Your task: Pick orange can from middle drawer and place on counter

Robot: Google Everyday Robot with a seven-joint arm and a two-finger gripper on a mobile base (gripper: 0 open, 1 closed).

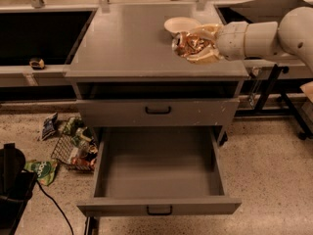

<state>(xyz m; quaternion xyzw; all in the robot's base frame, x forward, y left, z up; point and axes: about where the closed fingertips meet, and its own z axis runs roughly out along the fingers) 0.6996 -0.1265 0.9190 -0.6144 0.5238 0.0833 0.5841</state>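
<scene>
My gripper (190,46) comes in from the right on a white arm and is shut on the orange can (194,43), a shiny gold-orange can lying sideways between the cream fingers. It holds the can just above the right part of the grey counter (127,43), in front of the white bowl (180,24). Below, the middle drawer (159,208) is pulled fully open; its grey tray shows nothing inside.
A taller grey drawer front (157,111) with white scuffs is shut under the counter top. A wire basket (73,150) with packets and loose wrappers lies on the floor at the left. A black object (12,180) with a cable stands at the bottom left.
</scene>
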